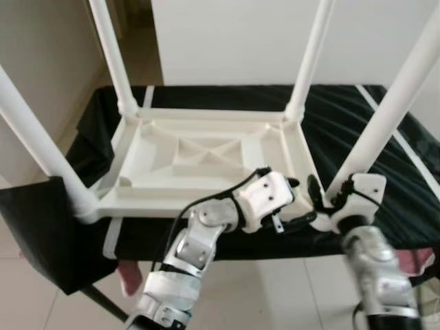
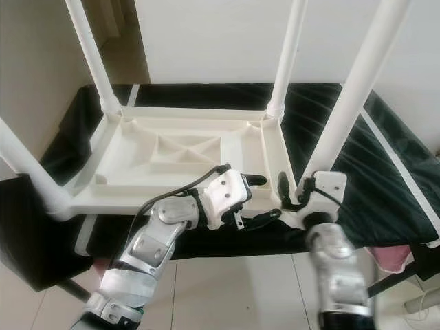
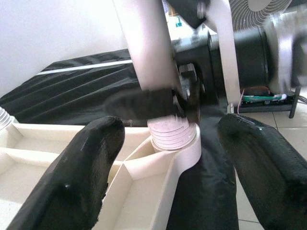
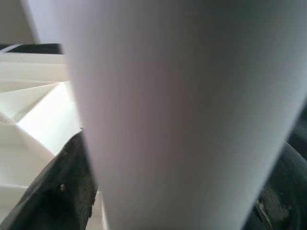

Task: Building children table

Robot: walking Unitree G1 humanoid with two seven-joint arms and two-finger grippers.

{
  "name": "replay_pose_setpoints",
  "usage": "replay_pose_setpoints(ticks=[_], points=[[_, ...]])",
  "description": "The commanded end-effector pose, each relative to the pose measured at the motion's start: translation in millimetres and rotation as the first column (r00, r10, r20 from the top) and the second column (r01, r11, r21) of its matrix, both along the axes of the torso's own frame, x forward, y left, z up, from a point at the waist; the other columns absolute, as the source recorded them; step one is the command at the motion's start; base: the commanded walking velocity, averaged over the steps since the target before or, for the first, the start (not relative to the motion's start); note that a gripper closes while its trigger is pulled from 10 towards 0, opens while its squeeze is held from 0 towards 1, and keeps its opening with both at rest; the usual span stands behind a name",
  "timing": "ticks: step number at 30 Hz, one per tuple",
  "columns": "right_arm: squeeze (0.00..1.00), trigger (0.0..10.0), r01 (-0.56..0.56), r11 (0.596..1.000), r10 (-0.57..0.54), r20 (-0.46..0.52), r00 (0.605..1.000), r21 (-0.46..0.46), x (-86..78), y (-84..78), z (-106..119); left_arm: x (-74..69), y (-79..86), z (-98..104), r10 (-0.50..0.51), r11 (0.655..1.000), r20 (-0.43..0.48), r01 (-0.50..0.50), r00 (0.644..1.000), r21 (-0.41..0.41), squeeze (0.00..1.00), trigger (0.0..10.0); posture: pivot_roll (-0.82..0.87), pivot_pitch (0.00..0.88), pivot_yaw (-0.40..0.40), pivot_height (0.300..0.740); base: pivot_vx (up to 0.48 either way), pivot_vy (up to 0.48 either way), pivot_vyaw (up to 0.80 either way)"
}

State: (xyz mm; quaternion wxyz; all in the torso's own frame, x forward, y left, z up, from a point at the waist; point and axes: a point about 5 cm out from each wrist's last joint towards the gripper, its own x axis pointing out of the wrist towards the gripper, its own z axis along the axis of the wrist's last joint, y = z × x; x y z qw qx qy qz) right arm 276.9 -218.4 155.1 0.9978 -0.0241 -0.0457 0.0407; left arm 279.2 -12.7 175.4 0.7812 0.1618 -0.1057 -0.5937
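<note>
A black cloth (image 1: pixel 357 130) covers a low surface, and on it lies the white plastic table top (image 1: pixel 206 161) of the children's table, upside down, its ribbed underside facing up like a shallow tray. Its moulded compartments — a crossed centre panel with narrower bays around it — hold nothing but their own ribs.

Four white legs stand up from the corners. The far left leg (image 1: pixel 113 55) and far right leg (image 1: pixel 311 55) rise from the back corners; the near left leg (image 1: pixel 38 141) leans out toward the camera's left, and the near right leg (image 1: pixel 392 103) slants up from the front right corner socket (image 3: pixel 175 141), where ridged rings show at its foot.

The right gripper (image 2: pixel 292 192) is at the base of the near right leg, its black fingers (image 4: pixel 62 191) open on either side of the tube, as the right wrist view shows from very close.

The left gripper (image 1: pixel 292 203) reaches in from the left beside that same corner, fingers (image 3: pixel 76 182) spread wide apart — the leg's base and socket sit between them in the left wrist view, touching neither.

Pale floor tiles (image 1: pixel 275 295) lie below the front edge.
</note>
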Motion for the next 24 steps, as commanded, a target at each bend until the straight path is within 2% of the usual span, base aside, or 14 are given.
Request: replay_pose_setpoints(ticks=[1, 3, 6, 7, 13, 14, 15, 24], points=[[0.0, 10.0, -0.106, 0.994, 0.105, -0.029, 0.994, -0.019, 2.6, 1.5, -2, 6.4, 0.4, 2, 0.11, 0.993, 0.01, -0.109, 0.994, -0.046, 0.0, 10.0, -0.09, 0.0, -0.01, 0.74, 0.0, 0.0, 0.0], [0.0, 10.0, -0.181, 0.982, 0.178, -0.054, 0.983, -0.059, 3.4, -0.7, -2, 6.7, 0.7, 2, 0.112, 0.993, 0.011, -0.112, 0.994, -0.047, 0.0, 10.0, -0.09, 0.0, -0.011, 0.74, 0.0, 0.0, 0.0], [0.0, 10.0, -0.209, 0.976, 0.204, -0.066, 0.977, -0.07, 3.5, -1.2, -2, 6.8, 1.0, 3, 0.113, 0.993, 0.012, -0.113, 0.993, -0.047, 0.0, 10.0, -0.09, 0.0, -0.011, 0.74, 0.0, 0.0, 0.0], [0.0, 10.0, -0.263, 0.962, 0.256, -0.09, 0.962, -0.07, 3.5, -2.2, -4, 7.3, 1.8, 3, 0.118, 0.992, 0.011, -0.118, 0.993, -0.048, 0.0, 10.0, -0.08, 0.003, -0.013, 0.74, 0.0, 0.0, 0.0], [0.0, 10.0, -0.323, 0.943, 0.311, -0.14, 0.94, -0.078, 1.9, -3.5, -12, 8.3, 3.3, 3, 0.13, 0.99, 0.012, -0.13, 0.991, -0.05, 0.0, 10.0, -0.08, 0.005, -0.015, 0.74, 0.0, 0.0, 0.0], [0.0, 2.0, -0.314, 0.948, 0.302, -0.149, 0.941, -0.059, 1.6, -4.3, -15, 8.5, 3.7, 4, 0.133, 0.99, 0.012, -0.132, 0.991, -0.051, 0.0, 10.0, -0.07, 0.004, -0.017, 0.74, 0.0, 0.0, 0.0], [0.0, 0.0, -0.313, 0.949, 0.303, -0.16, 0.939, -0.041, 0.9, -5.0, -18, 8.5, 4.2, 4, 0.135, 0.99, 0.011, -0.134, 0.991, -0.052, 0.0, 10.0, -0.07, 0.006, -0.016, 0.74, 0.0, 0.0, 0.0], [0.0, 0.0, -0.321, 0.947, 0.313, -0.174, 0.934, -0.02, -2.7, -8.2, -25, 7.8, 4.3, 5, 0.129, 0.99, 0.011, -0.128, 0.992, -0.058, 0.0, 10.0, -0.07, 0.014, -0.009, 0.74, 0.0, 0.0, 0.0]])
